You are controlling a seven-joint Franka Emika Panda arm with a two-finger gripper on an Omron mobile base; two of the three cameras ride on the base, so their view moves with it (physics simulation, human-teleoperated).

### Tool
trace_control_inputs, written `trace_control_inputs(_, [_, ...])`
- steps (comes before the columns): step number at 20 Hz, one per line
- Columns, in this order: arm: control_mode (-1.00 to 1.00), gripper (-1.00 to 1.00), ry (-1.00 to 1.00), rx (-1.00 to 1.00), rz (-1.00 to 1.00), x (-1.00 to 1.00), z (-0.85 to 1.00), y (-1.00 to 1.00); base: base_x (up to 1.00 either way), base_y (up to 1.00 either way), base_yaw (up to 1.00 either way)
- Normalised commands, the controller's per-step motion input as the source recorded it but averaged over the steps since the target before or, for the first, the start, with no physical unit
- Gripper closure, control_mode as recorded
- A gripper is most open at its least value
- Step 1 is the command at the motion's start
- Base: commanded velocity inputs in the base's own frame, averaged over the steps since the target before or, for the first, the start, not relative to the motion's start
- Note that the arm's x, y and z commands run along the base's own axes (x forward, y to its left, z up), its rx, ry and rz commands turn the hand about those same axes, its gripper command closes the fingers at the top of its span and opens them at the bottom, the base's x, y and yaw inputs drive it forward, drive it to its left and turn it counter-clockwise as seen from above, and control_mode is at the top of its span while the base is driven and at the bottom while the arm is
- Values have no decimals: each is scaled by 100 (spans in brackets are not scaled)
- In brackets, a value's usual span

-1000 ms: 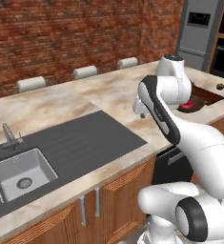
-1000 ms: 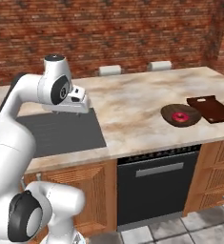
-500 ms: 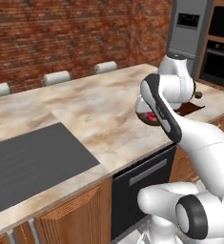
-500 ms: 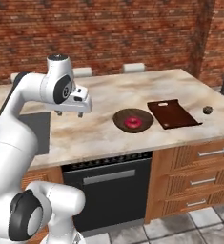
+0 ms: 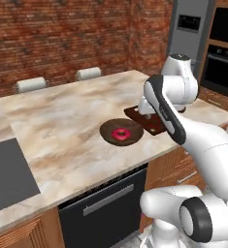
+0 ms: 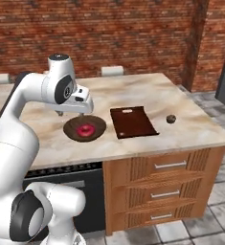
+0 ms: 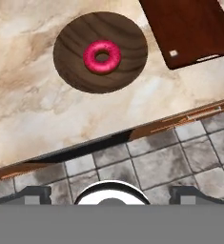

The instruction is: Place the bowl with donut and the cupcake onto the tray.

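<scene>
So going left to right across the marble counter (image 6: 147, 88) in the right base view: the arm's gripper (image 6: 70, 114) hangs over the counter's left part, just above the far-left rim of the bowl (image 6: 84, 128), not touching it, with nothing between the fingers. In the hand view the two dark fingertips (image 7: 33, 194) sit way out at the bottom corners, so the jaws are spread wide and empty. The bowl is a round, shallow dark wood thing sitting flat near the front edge of the counter, and the pink donut (image 6: 86, 129) lies flat in the middle of it, hole facing up. Being round, neither really points anywhere. Just to the right of the bowl, with a narrow strip of marble between them, is the tray (image 6: 132, 121), a dark reddish-brown board. Its long axis runs front-to-back across the counter, angled a little so the near end swings slightly right, and there's a small pale dot near its front edge. In the hand view the same dot (image 7: 173, 53) shows at the tray's (image 7: 189, 28) corner closest to the counter's front lip. Further right again, well apart from the tray, a small dark cupcake (image 6: 171, 118) stands on the marble near the right end. In the left base view the bowl (image 5: 122, 131) and donut (image 5: 120, 134) sit just left of the tray (image 5: 147, 123), which the arm partly hides.
</scene>
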Motion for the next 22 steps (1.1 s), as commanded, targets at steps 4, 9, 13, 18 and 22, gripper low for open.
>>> trace_control_inputs(4, [100, -100, 0, 0, 0, 0, 0, 0, 23, -100, 24])
trace_control_inputs(9, [100, -100, 0, 0, 0, 0, 0, 0, 24, -97, 26])
trace_control_inputs(13, [100, -100, 0, 0, 0, 0, 0, 0, 29, -68, 26])
trace_control_inputs(18, [100, -100, 0, 0, 0, 0, 0, 0, 41, -28, 21])
trace_control_inputs(22, [100, -100, 0, 0, 0, 0, 0, 0, 38, -7, 25])
